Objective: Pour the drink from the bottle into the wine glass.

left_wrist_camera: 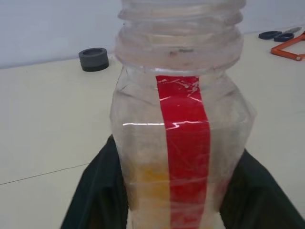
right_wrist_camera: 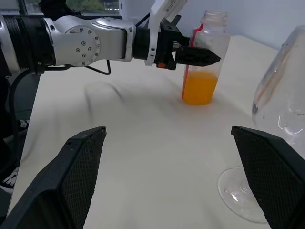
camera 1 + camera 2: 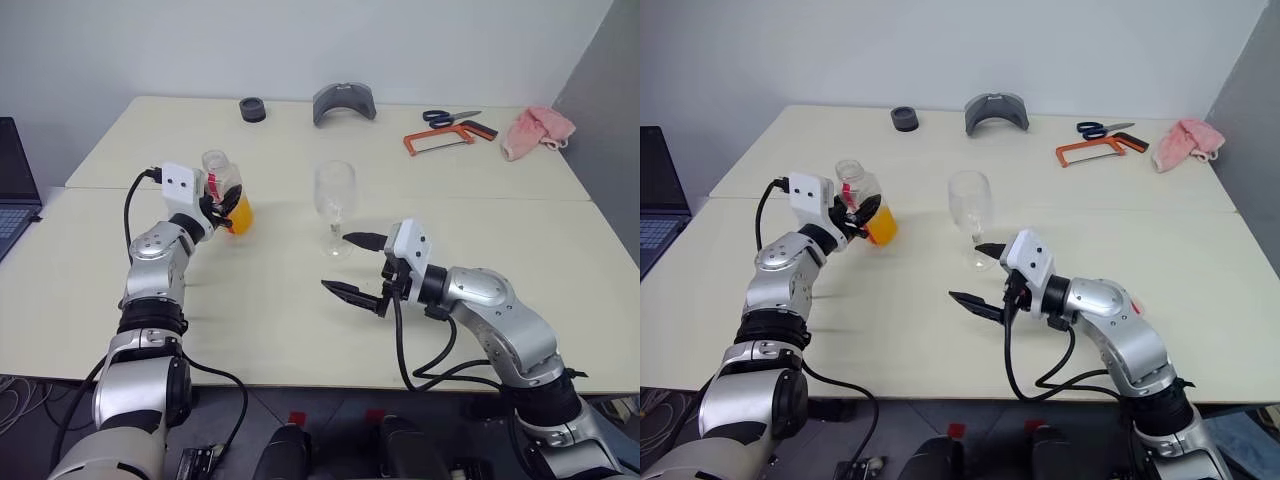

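Right gripper (image 3: 352,265) nearest, above the middle of the table (image 3: 300,330), fingers spread wide, nothing between them. Wine glass (image 3: 335,205) upright just beyond it, bowl looks empty. Left gripper (image 3: 222,203) clamped on the bottle (image 3: 226,195), uncapped, upright, left of the glass. Orange drink (image 2: 200,88) fills the bottle's lower part.

— Seeing two pale cream tables (image 3: 300,330) pushed together, seam running across, against a plain white wall (image 3: 300,40).

— Grey panel (image 3: 610,70) at right; laptop (image 3: 15,190) on a side surface at left — even, soft lighting.
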Robot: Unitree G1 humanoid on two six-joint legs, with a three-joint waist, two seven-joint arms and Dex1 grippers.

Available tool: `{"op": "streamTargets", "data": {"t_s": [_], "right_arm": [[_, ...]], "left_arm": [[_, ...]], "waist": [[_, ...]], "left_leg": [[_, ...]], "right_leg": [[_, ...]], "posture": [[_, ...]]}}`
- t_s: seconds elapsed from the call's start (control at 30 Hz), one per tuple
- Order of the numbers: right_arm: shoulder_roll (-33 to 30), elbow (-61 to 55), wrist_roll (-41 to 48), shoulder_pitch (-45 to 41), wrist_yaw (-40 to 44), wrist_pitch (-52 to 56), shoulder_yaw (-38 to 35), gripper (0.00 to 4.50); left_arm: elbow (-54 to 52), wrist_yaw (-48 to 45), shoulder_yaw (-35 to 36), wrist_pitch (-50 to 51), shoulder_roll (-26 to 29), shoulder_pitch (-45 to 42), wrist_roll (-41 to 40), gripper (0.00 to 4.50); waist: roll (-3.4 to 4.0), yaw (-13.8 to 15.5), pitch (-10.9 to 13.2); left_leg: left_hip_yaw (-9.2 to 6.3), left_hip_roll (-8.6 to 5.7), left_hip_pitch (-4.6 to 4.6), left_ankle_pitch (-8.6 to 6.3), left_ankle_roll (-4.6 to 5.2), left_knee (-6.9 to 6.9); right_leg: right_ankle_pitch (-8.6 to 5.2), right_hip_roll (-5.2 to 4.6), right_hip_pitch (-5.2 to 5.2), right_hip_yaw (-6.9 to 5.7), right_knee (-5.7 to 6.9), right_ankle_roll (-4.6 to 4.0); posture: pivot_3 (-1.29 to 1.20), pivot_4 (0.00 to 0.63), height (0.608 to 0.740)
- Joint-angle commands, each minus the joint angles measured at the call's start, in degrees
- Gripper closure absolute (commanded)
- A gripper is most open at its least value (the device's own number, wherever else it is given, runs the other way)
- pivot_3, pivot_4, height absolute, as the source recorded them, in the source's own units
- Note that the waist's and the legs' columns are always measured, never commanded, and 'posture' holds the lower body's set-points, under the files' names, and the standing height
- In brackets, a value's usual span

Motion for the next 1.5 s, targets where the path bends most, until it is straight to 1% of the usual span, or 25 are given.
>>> {"op": "streamTargets", "data": {"t_s": [0.03, 0.13, 0.27, 0.43, 0.57, 0.8, 1.03, 1.23, 1.5], "right_arm": [[1.3, -2.3, 0.3, -1.5, -1.1, -2.5, -1.1, 0.00], [1.7, -2.3, 0.2, -1.4, -1.7, -3.3, -1.4, 0.00], [1.9, -3.4, 1.4, -1.0, -3.1, -2.7, -3.3, 0.00], [0.8, -4.9, 3.3, 0.6, -4.7, -0.7, -6.7, 0.00], [0.3, -4.0, 3.1, 0.5, -6.1, -0.7, -8.5, 0.00], [1.0, -0.7, 1.7, -1.0, -8.8, -1.9, -9.6, 0.00], [1.7, 0.9, 1.5, -2.1, -10.0, -3.2, -10.4, 0.00], [1.0, 1.5, 2.0, -1.3, -8.4, -5.3, -11.2, 0.00], [-2.3, 2.1, 5.6, -1.1, -4.6, -4.7, -14.7, 0.00]], "left_arm": [[-0.9, -0.6, 0.4, -1.3, 0.5, -1.1, -0.3, 2.75], [-1.7, -0.7, 0.7, -1.2, 0.1, -0.8, -0.8, 2.75], [-8.3, -1.5, -1.5, -1.6, -0.4, -0.1, 0.3, 2.76], [-15.7, -1.1, -7.1, -4.3, 0.6, -1.4, 6.4, 2.77], [-17.4, -0.2, -10.7, -7.0, 0.9, -4.2, 10.9, 2.79], [-14.3, 1.6, -16.8, -16.2, 1.9, -9.5, 20.3, 2.79], [-8.0, 5.3, -20.1, -24.9, 3.3, -13.5, 26.7, 2.79], [-3.5, 9.1, -22.0, -31.1, 4.7, -16.1, 31.7, 2.79], [-0.1, 12.8, -23.9, -36.4, 6.1, -18.3, 36.3, 2.79]], "waist": [[0.00, 0.0, 0.0], [0.00, 0.0, 0.0], [-0.01, 0.1, 0.0], [-0.02, 0.2, 0.0], [-0.01, 0.1, 0.0], [-0.01, 0.1, 0.0], [-0.01, 0.0, 0.0], [-0.02, 0.1, 0.0], [-0.02, 0.1, 0.0]], "left_leg": [[0.00, 0.00, 0.00, 0.00, 0.00, 0.00], [-0.02, 0.00, -0.01, 0.00, 0.00, 0.01], [-0.07, 0.01, -0.06, 0.00, 0.00, 0.02], [-0.21, 0.02, -0.20, 0.03, -0.06, 0.08], [-0.17, -0.03, -0.19, 0.01, -0.02, 0.08], [0.01, -0.05, -0.17, 0.01, -0.01, 0.05], [0.19, -0.06, -0.16, 0.00, 0.00, 0.04], [0.24, -0.06, -0.20, 0.00, 0.00, 0.05], [0.30, -0.07, -0.20, 0.00, 0.01, 0.04]], "right_leg": [[0.00, 0.00, 0.00, 0.00, 0.00, 0.00], [0.00, -0.01, 0.00, 0.00, 0.00, 0.00], [0.00, -0.01, -0.01, -0.03, 0.00, 0.00], [0.00, -0.03, -0.07, -0.10, 0.00, -0.01], [0.00, 0.00, -0.07, -0.09, -0.01, 0.00], [0.00, 0.05, -0.07, -0.04, -0.01, 0.00], [0.00, 0.07, -0.11, -0.01, 0.00, 0.00], [0.00, 0.06, -0.11, -0.02, 0.00, 0.00], [0.00, 0.05, -0.12, -0.02, 0.00, 0.00]], "posture": [[0.00, 0.150, 0.740], [0.00, 0.150, 0.740], [0.00, 0.150, 0.740], [0.00, 0.150, 0.740], [0.00, 0.150, 0.740], [0.00, 0.150, 0.740], [0.00, 0.150, 0.740], [0.00, 0.150, 0.740], [0.00, 0.150, 0.740]]}}
